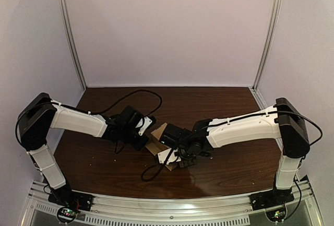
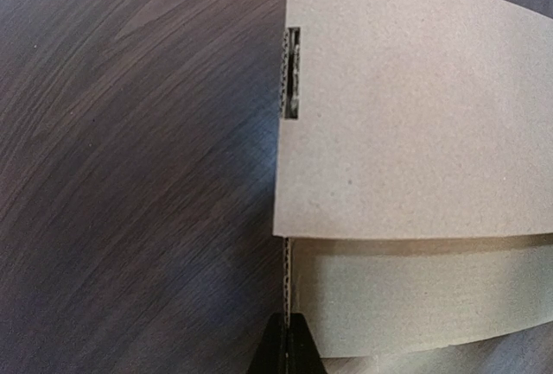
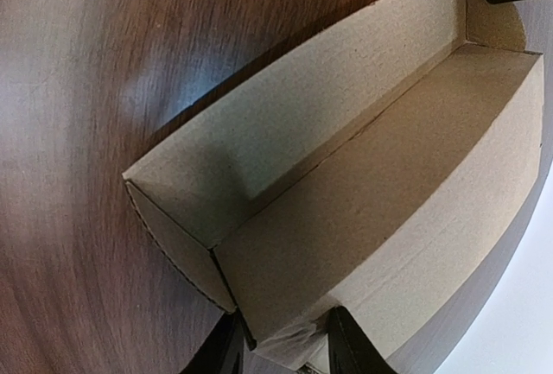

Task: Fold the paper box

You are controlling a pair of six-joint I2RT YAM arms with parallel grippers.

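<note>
The desk [image 1: 209,106] is dark, glossy wood grain, closed in on three sides by plain white walls [image 1: 172,27]. Two metal posts [image 1: 70,33] stand at its back corners, and one ribbed metal rail [image 1: 172,207] runs along its near edge, carrying both arm bases.

There are two arms, the left arm [image 1: 78,119] and the right arm [image 1: 245,129], both white and black, reaching inward until they almost meet. One black cable [image 1: 141,93] loops over the desk behind the left arm, and another [image 1: 151,171] curls in front of the arms.

There is one box [image 1: 156,141], of brown corrugated cardboard. It lies on the desk near the middle, between the two wrists. Its long walls are up and its top is open.

The left jaws are closed to a sliver, and the two fingers [image 2: 298,350] pinch the thin edge of an upright box [image 2: 415,106] wall.

The right jaws stand partly apart, one finger [image 3: 226,348] on each side of the near end of the box [image 3: 346,201]. Slightly crumpled cardboard fills the gap between them.
</note>
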